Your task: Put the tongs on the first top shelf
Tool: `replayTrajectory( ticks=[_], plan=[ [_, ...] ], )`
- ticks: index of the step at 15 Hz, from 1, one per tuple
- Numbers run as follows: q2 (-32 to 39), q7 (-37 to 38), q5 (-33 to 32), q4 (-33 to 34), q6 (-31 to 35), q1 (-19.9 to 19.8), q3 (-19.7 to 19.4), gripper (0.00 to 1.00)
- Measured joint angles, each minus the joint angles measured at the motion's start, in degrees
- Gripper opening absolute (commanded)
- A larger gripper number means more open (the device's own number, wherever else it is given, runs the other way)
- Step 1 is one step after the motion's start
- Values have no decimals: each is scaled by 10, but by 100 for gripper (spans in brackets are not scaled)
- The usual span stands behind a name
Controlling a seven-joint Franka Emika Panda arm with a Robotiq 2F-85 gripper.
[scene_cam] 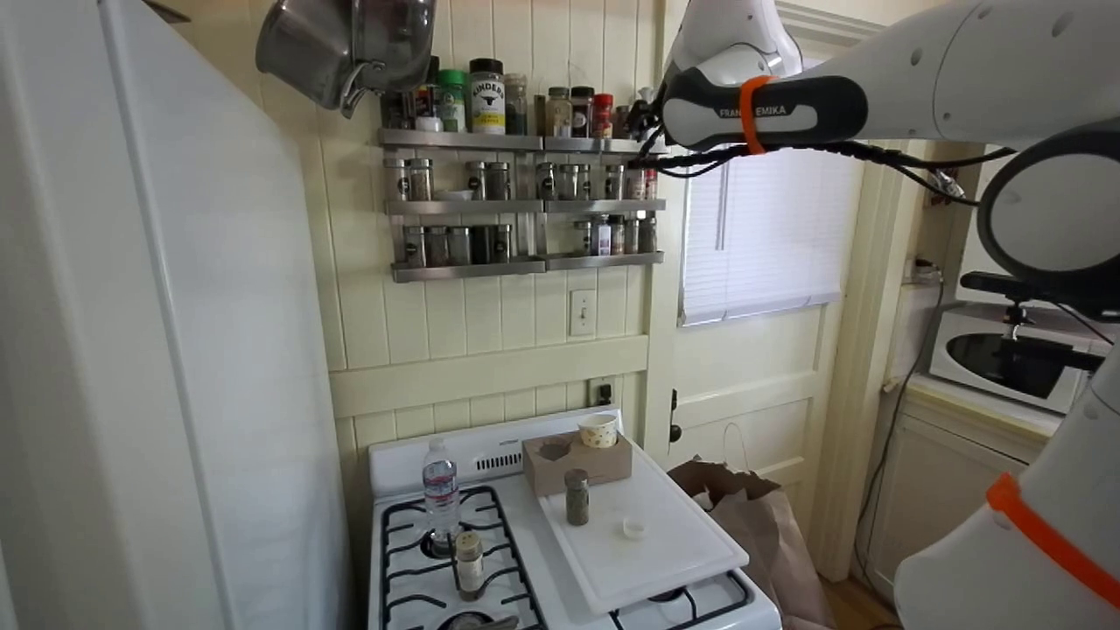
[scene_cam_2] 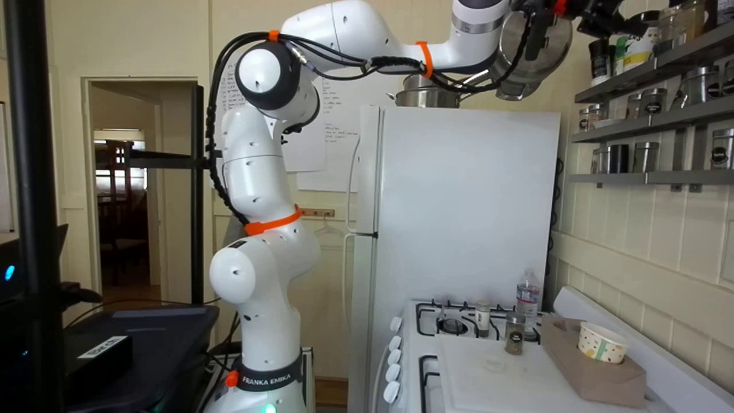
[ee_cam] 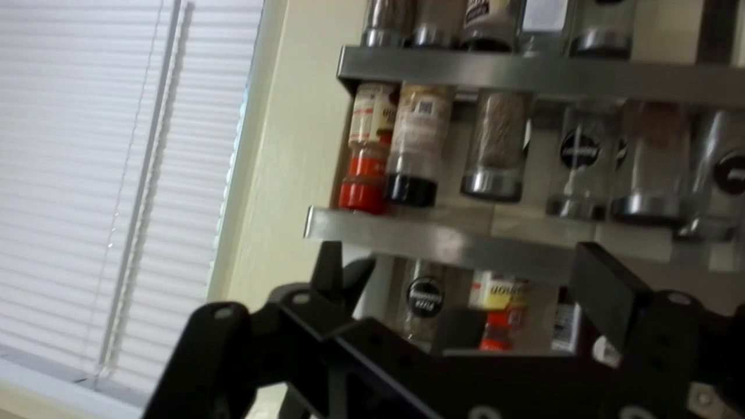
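"How's the arm (scene_cam_2: pixel 256 183) posed?"
"Elbow high, stretched toward the rack (scene_cam: pixel 464 207), claw (ee_cam: pixel 460 265) spread wide near its top shelf (scene_cam: pixel 459 140)."
"And the tongs?"
"Can't tell. A greyish metal piece (scene_cam: pixel 500 624), partly cut off, lies well below the rack, on the stove (scene_cam: pixel 544 560)."

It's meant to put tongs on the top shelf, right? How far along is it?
Doesn't look done, though the hand is up by the top shelf.
In hand: seemingly nothing; its fingers stand apart, with nothing visible gripped.
Left: probably fetching and placing. I can't confirm tongs on that shelf; the greyish metal piece on the stove, cut off by an exterior view's edge, may be them.
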Motion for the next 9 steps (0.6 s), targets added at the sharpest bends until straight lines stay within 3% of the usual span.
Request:
replayTrajectory(
  ticks=[4, 9],
  plan=[
    [-5, -66, 8, -33, -82, 104, -60, 100],
    [-4, -159, 47, -47, -153, 178, -108, 100]
  ],
)
